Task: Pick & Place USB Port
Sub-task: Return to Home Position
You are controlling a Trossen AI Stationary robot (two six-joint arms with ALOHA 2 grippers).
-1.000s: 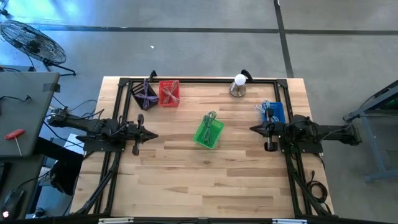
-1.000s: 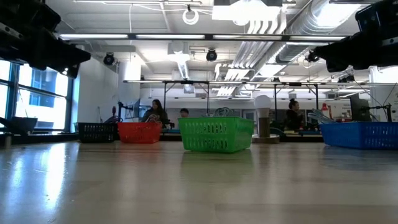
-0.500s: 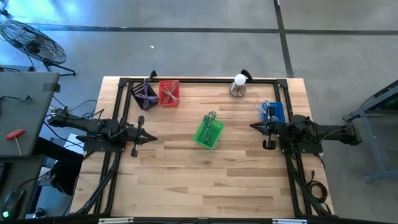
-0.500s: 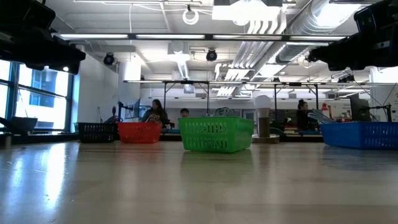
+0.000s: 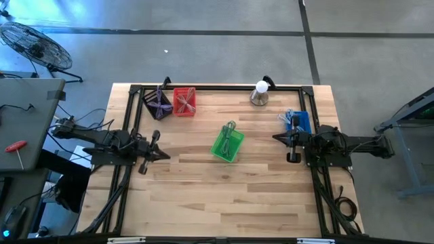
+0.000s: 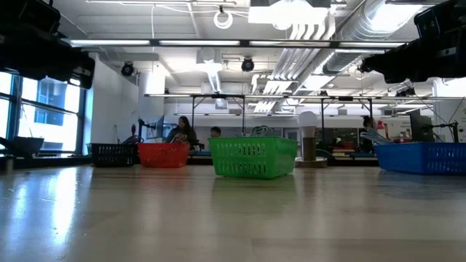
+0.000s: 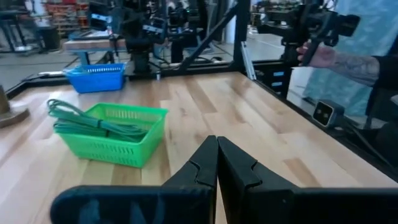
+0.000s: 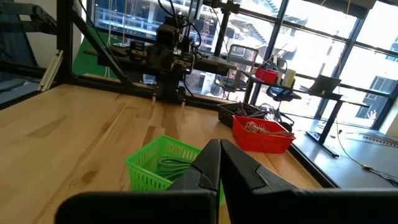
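Wood-plank desk carries four small plastic baskets. The green slatted plastic basket sits near mid-desk, between the two arms and apart from both, and the coiled green charger cable lies inside it with a loop above the rim. The red plastic basket holds the pink charger cable. The black plastic basket stands beside it at the far edge with a purple cable. The blue plastic basket stands just beside the right arm, and the pale white charger cable spills over its rim toward mid-desk. Left end effector: fingers pressed together, nothing between them, raised at the desk's left side. Right end effector: likewise closed and empty, raised at the right side. Judgement: sorting looks complete, and only the retreat to rest is left. Risk 1: the overhanging white charger cable lies near the right end effector, so a low or sideways retreat could snag it and drag the light blue basket. Risk 2: a person's hand shows beyond the desk edge in the left wrist view, so a wide swing of the arm there could be unsafe. No brand, label or legible writing on the baskets or cables.
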